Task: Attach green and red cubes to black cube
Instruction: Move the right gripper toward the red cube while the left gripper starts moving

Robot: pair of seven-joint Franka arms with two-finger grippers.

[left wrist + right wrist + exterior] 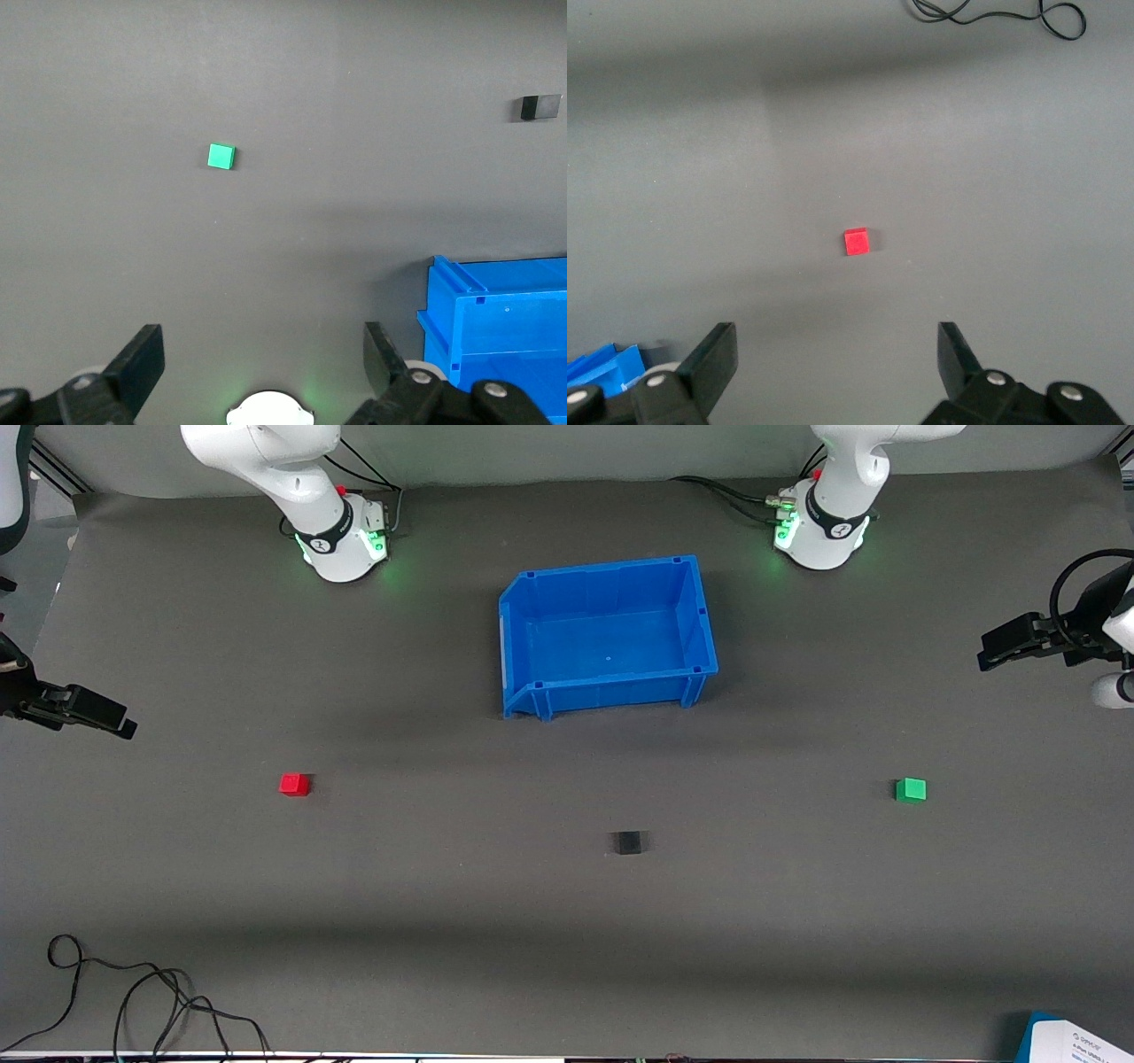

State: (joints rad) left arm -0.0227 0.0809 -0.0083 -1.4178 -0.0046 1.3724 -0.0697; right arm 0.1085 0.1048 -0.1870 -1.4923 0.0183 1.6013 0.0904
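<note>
The red cube (pixel 294 784) lies on the grey mat toward the right arm's end; it also shows in the right wrist view (pixel 857 241). The green cube (pixel 911 789) lies toward the left arm's end and shows in the left wrist view (pixel 221 157). The black cube (pixel 628 842) sits between them, nearer the front camera, and shows in the left wrist view (pixel 539 107). My left gripper (pixel 988 658) hangs open and empty at its end of the table, its fingers wide apart (pixel 263 352). My right gripper (pixel 124 728) hangs open and empty at its end (pixel 837 354).
A blue bin (pixel 609 636) stands empty between the two arm bases, farther from the front camera than the cubes; its corner shows in the left wrist view (pixel 496 332). A loose black cable (pixel 133 1001) lies at the mat's near edge toward the right arm's end.
</note>
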